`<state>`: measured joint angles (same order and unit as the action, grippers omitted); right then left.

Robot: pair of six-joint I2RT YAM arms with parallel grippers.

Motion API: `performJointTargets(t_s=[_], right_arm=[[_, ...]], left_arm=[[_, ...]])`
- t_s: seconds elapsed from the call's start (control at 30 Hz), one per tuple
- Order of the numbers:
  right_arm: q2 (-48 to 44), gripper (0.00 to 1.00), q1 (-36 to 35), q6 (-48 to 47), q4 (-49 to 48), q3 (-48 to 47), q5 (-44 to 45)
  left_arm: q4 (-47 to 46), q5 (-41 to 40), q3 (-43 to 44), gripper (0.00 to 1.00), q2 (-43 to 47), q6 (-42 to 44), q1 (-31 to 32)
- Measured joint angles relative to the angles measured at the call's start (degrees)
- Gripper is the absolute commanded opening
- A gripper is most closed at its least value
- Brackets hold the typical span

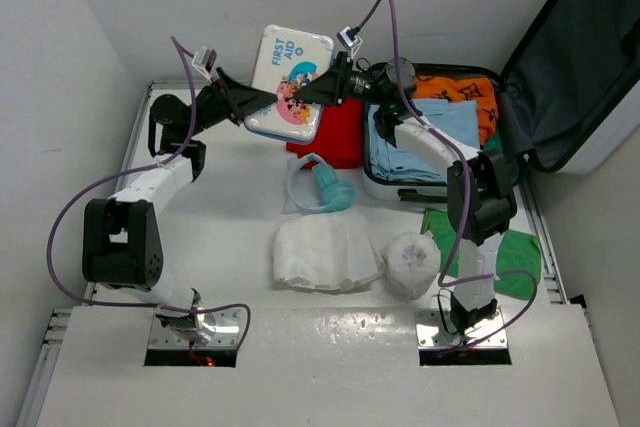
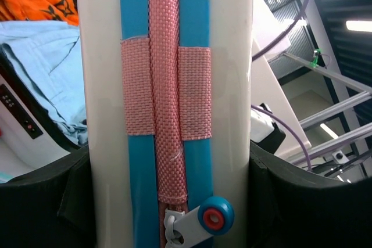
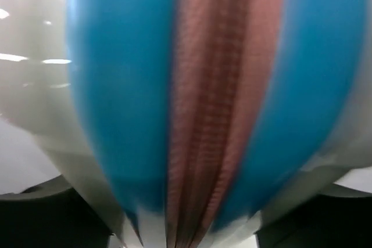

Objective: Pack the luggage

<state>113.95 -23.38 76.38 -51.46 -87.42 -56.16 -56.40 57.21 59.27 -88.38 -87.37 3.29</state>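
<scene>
The left gripper clamps the white blue-edged First Aid box, the right gripper straddles its opposite edge with grip unclear, and the open hard-shell suitcase lies just beyond the right gripper, the nearer one.

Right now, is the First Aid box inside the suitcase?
No, the First Aid box is up in the air, left of the open suitcase.

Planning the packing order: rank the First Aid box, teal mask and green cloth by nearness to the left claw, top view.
1. First Aid box, in the left claw.
2. Teal mask, table centre.
3. Green cloth, right side.
</scene>
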Motion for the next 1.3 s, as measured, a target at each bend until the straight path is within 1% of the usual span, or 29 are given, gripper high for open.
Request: performJointTargets(t_s=[0.03,0.07,0.1,0.13,0.2,0.23,0.3,0.4,0.5,0.57,0.67,0.77,0.87,1.0,1.23,1.3], right_arm=[[0.07,0.4,-0.02,1.11,0.09,-0.04,-0.02],[0.13,0.24,-0.04,2.03,-0.02,-0.04,-0.04],[0.15,0.07,-0.07,2.58,0.11,-0.04,-0.11],[0.2,0.0,0.0,2.8,0.15,-0.02,0.04],[0.24,0.0,0.46,3.08,0.2,0.57,0.39],[0.24,0.0,0.55,3.19,0.2,1.09,0.63],[-0.22,0.0,0.92,3.17,0.76,2.86,1.03],[-1.77,0.0,5.25,2.97,4.15,6.67,-0.07],[-2.27,0.0,15.34,2.27,9.86,7.87,-1.46],[-2.27,0.0,22.4,2.01,13.38,7.52,-1.88],[-1.42,0.0,31.58,-0.61,21.64,3.54,-4.44],[2.05,0.0,36.85,-4.26,29.0,-4.85,-7.54],[2.82,0.0,37.66,-6.05,30.75,-5.57,-7.34],[2.93,0.0,35.87,-7.3,31.63,-1.27,-3.82],[3.78,0.0,30.23,-2.73,34.64,7.43,11.61],[2.62,0.0,29.2,-0.83,35.01,9.14,15.06]], left_arm=[[-0.52,-0.09,-0.42,0.21,0.09,0.52,0.02],[-0.68,-0.26,-0.81,0.42,0.11,1.14,0.02],[-0.63,-0.59,-1.18,0.61,0.17,1.14,-0.13],[-0.44,-0.98,-1.42,0.68,0.22,1.49,-0.48],[1.11,-1.16,-1.42,0.76,0.46,2.47,-0.79],[2.4,-1.16,-1.44,0.87,0.7,3.21,-0.96],[5.7,-2.36,-1.33,0.9,1.09,5.9,-1.9],[12.48,-4.7,0.09,0.9,1.73,11.8,-6.82],[18.95,-7.19,3.02,0.9,2.38,18.97,-12.11],[21.2,-7.65,3.91,0.9,3.04,22.43,-13.44],[23.28,-7.5,3.98,0.9,3.8,25.68,-13.53],[24.57,-7.28,3.61,0.9,3.87,27.56,-13.49],[24.81,-7.34,2.32,0.9,3.87,28.48,-13.49],[25.62,-7.61,1.29,0.9,3.87,28.92,-13.53],[25.64,-8.66,0.83,0.9,3.87,28.92,-13.92],[25.97,-9.05,0.52,0.9,3.87,28.92,-14.12]])
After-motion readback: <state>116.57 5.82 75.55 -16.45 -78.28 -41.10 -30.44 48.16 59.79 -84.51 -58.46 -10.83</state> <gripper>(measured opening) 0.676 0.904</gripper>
